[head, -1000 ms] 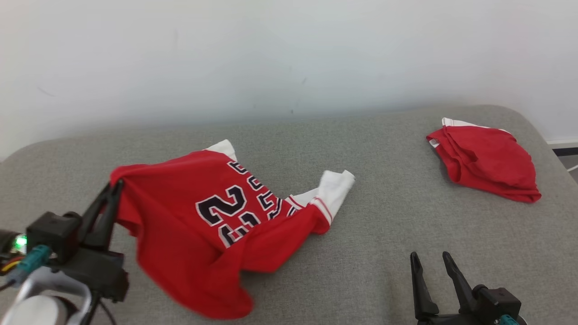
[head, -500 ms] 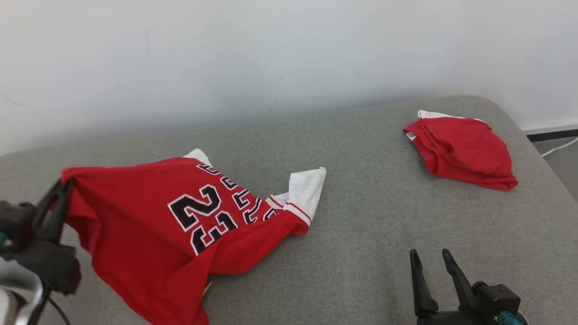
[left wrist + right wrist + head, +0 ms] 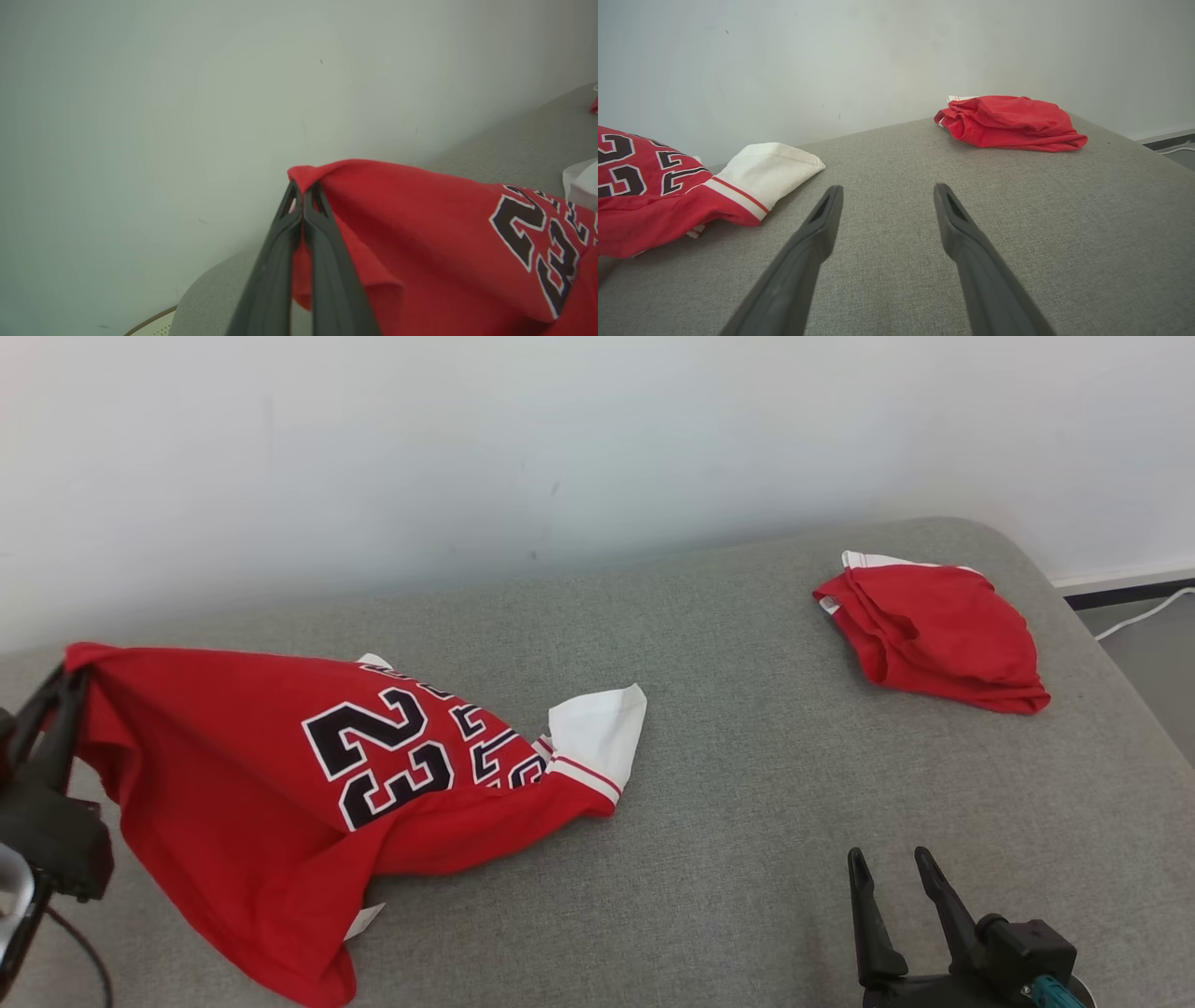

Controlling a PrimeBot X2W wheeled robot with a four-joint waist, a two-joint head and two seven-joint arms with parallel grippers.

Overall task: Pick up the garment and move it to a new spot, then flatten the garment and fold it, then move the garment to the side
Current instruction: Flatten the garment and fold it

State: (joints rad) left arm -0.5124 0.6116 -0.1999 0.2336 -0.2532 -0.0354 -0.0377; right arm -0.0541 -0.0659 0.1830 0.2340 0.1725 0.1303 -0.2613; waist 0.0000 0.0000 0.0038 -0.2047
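The garment [image 3: 280, 775] is a red jersey with black-and-white "23" print and white sleeve ends. My left gripper [image 3: 67, 681] is shut on one red edge of it at the far left and holds that edge lifted, so the cloth stretches from the fingers down to the grey surface. The left wrist view shows the closed fingers [image 3: 303, 196] pinching the red fold of the garment [image 3: 444, 233]. My right gripper [image 3: 889, 863] stands open at the lower right with nothing between its fingers [image 3: 817, 228]. The garment [image 3: 654, 186] lies to its left.
A second red garment [image 3: 934, 635] lies bunched at the far right of the grey padded surface [image 3: 747, 784], also visible as the red heap [image 3: 1008, 121]. A pale wall [image 3: 560, 448] runs behind. The surface edge and floor [image 3: 1148, 644] are at right.
My left gripper has pulled the garment's edge further left, stretching the cloth out. The head camera has also shifted. The right gripper has stayed put.
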